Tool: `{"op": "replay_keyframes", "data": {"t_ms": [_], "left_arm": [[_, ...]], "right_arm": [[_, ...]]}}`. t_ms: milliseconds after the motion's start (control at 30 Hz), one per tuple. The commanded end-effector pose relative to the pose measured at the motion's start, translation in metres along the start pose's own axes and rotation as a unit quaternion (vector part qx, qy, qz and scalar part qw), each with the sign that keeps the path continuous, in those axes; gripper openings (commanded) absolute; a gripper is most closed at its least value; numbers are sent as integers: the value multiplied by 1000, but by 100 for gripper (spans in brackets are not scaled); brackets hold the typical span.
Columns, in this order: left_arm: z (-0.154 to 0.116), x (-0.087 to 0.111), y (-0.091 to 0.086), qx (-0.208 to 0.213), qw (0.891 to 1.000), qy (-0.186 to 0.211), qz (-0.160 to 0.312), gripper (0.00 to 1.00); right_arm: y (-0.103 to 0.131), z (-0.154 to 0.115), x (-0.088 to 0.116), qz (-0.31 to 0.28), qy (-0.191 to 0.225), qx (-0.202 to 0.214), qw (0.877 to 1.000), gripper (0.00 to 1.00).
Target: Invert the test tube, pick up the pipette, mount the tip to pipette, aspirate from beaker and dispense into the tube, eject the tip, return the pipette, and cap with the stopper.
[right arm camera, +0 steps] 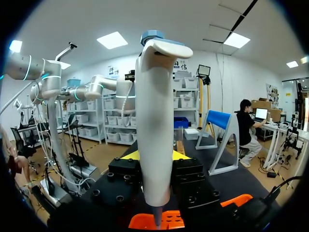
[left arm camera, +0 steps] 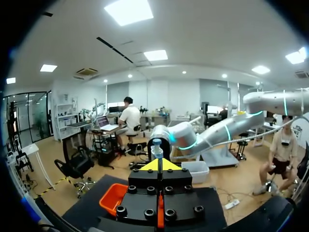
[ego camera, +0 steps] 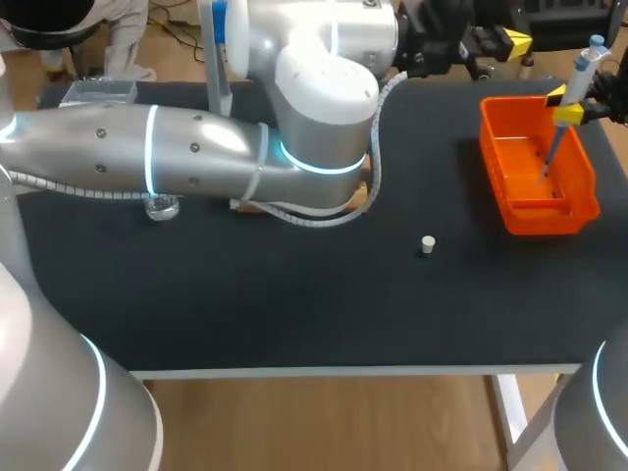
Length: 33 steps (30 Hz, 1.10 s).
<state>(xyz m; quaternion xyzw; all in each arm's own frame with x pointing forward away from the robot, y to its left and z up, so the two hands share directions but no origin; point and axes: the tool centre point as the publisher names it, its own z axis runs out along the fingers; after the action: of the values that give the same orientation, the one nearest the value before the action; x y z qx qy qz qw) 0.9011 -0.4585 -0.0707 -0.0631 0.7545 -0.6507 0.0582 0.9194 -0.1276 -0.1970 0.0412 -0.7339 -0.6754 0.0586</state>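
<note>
Pipette stood upright in the right gripper, over the orange bin at the table's far right. Its thin lower end pointed down inside the bin. Couldn't tell if a tip was on it or if it touched the bin floor. In the right wrist view the pipette body sat between the two yellow fingers, clamped from both sides, with the bin just under its end.

The left arm came in from the left and lay across the back of the table, its wrist up near the far edge. The left gripper had its yellow tips drawn together on nothing, and the pipette's blue top showed beyond them. The orange bin showed below and to one side of that gripper.

White stopper stood alone on the black mat, well apart from the bin. Beaker was mostly hidden under the left arm, with only its lower part showing.
</note>
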Motion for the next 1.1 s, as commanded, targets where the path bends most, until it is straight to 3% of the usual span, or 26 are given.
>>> {"op": "replay_keyframes", "data": {"t_ms": [33, 1100], "left_arm": [[16, -1, 1, 3, 1000, 5, -1, 0], [72, 0, -2, -6, 998, 25, -52, 0]], "right_arm": [[0, -2, -1, 0, 3, 0, 1000, 0], [0, -2, -1, 0, 3, 0, 1000, 0]]}}
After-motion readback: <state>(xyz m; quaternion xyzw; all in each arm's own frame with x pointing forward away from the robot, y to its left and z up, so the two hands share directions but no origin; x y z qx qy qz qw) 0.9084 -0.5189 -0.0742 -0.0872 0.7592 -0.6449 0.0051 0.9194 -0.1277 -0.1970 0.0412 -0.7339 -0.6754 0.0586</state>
